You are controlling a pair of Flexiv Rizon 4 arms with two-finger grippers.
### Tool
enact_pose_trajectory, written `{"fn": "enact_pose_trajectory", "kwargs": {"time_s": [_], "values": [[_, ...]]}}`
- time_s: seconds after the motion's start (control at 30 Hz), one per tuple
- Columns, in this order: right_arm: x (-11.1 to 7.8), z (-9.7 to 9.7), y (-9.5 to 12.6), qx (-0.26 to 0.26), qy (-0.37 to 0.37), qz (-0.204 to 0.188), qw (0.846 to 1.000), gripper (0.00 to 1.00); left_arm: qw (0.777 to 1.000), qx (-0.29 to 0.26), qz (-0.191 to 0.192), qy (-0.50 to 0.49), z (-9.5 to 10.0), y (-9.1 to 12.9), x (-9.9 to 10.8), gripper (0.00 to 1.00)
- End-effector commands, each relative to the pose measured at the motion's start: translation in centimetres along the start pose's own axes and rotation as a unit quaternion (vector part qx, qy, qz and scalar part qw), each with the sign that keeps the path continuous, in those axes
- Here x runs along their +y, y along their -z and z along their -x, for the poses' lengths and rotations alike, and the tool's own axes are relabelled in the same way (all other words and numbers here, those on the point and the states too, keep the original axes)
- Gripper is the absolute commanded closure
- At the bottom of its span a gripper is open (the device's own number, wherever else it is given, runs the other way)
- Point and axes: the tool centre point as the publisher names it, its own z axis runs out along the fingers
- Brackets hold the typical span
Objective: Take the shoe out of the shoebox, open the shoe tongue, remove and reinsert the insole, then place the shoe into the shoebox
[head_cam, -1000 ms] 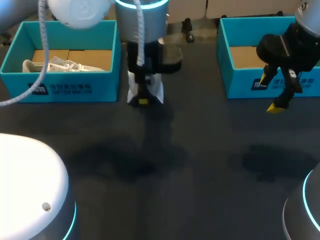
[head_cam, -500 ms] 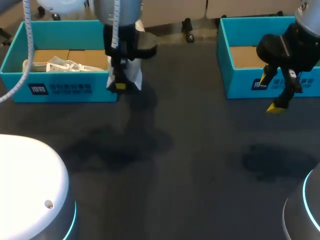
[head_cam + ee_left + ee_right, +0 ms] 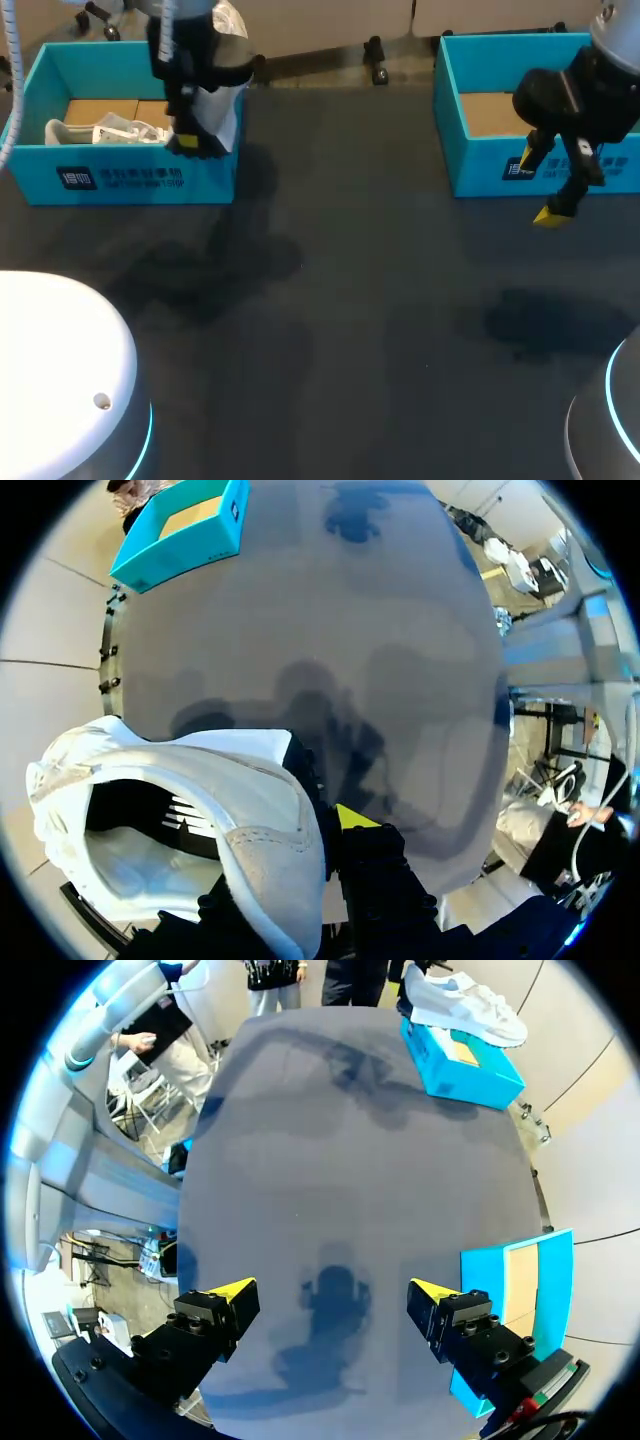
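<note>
While left gripper [image 3: 190, 146] clamps shoe [image 3: 200, 810] over box [image 3: 130, 180] at 10 o'clock, right gripper [image 3: 335, 1292] gapes empty; likely only placing left.

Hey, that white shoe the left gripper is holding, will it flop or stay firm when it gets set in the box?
Probably fairly firm: the white shoe keeps its open shape though the left gripper pinches only one wall. It seems light, since that single grip carries it. The soft upper may dent at the pinch.
</note>
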Motion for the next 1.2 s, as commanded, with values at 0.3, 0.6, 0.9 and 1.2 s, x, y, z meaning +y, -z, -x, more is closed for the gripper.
{"fn": "enact_pose_trajectory", "kwargs": {"time_s": [0.3,0.6,0.9,1.2], "values": [[0.1,0.2,-0.1,0.001,-0.001,-0.002,1.000,0.00,1.000,0.015,0.002,0.014,3.0,-1.1,8.3,1.00],[0.1,0.2,-0.1,0.001,-0.001,-0.002,1.000,0.00,1.000,0.015,0.002,0.014,3.0,-1.1,8.3,1.00],[0.1,0.2,-0.1,0.001,-0.001,-0.002,1.000,0.00,1.000,0.015,0.002,0.014,3.0,-1.1,8.3,1.00],[0.1,0.2,-0.1,0.001,-0.001,-0.002,1.000,0.00,1.000,0.017,0.016,-0.006,6.3,-1.7,12.0,1.00]]}}
